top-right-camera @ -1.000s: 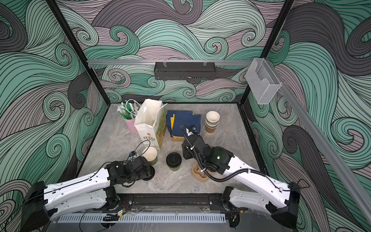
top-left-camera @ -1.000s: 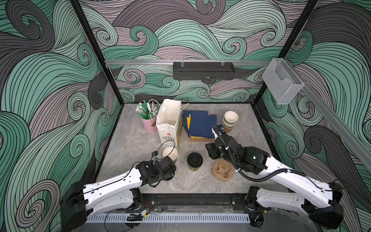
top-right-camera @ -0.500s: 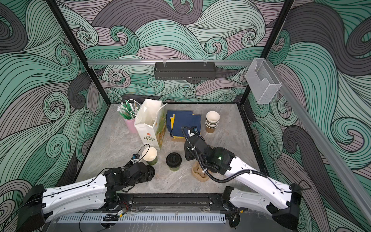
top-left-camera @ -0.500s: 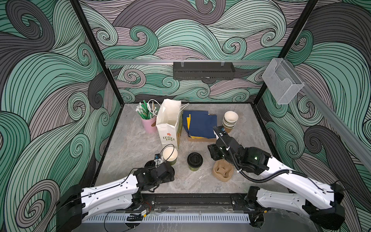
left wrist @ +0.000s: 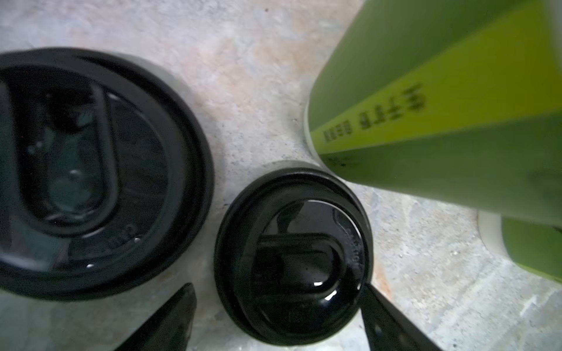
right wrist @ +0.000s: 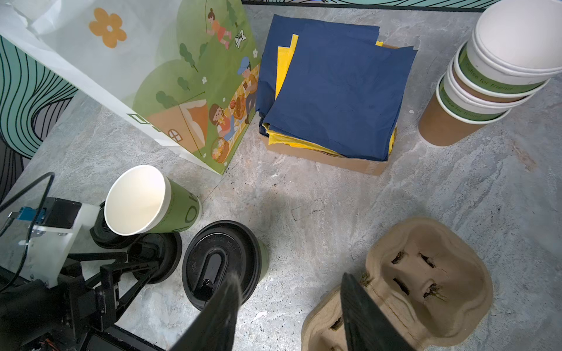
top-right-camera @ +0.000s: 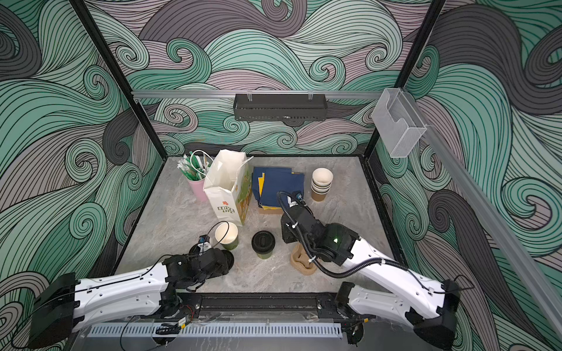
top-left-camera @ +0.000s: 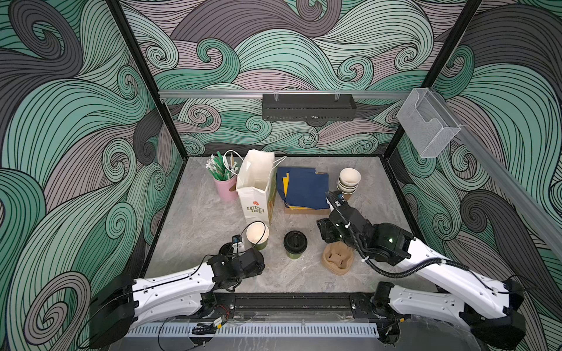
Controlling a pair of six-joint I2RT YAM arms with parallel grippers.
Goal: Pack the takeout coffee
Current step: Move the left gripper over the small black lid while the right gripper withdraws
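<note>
Biggest risk: the left gripper is spread open low over the table, a finger on either side of a loose lid, and the lidless green cup stands just beside it. Any swing on the lift would likely tip that cup. Next: the lid is thin and lies flat, so the fingers may skid off it or pinch it crooked, and then it won't seat. Smaller: the right gripper hangs open and empty between the lidded cup and the carrier, so a careless move could nudge either.

Coffee not packed: the lidded cup stands front centre, and the lidless one is just in front of the bag.

Counts:
- one bag
- one box of napkins
- one carrier
- one cup stack, about four, rims hard to separate
- one pink cup of stirrers
- two green cups, one capped
- two loose lids, the other lid near the first
</note>
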